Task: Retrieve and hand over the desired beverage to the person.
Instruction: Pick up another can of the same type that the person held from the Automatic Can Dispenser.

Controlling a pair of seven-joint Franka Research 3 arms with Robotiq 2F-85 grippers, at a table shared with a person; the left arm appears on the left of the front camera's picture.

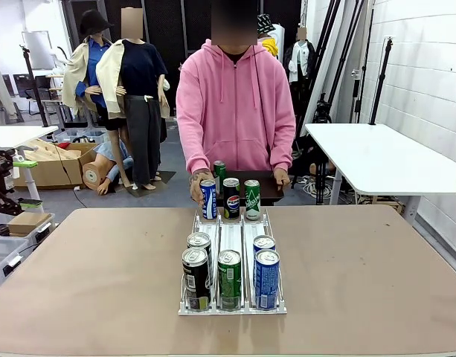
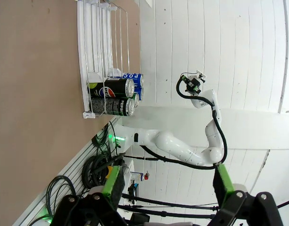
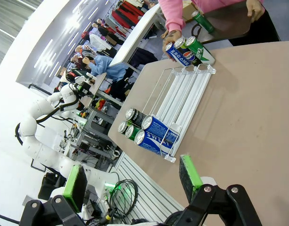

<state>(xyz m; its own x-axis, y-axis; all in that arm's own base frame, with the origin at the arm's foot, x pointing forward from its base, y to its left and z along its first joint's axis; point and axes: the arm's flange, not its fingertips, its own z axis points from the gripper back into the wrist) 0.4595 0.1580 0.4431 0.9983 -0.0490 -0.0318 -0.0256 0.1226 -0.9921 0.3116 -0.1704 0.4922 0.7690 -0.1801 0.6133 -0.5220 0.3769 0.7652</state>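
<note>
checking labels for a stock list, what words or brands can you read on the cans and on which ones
"PEPSI": black aluminium can at the white wire rack's front, left wrist view.
"POC", cut off: blue can behind it.
"SWEAT": front blue can, right wrist view.
Green can and the three far cans by the person's hand: too small to read.
</note>
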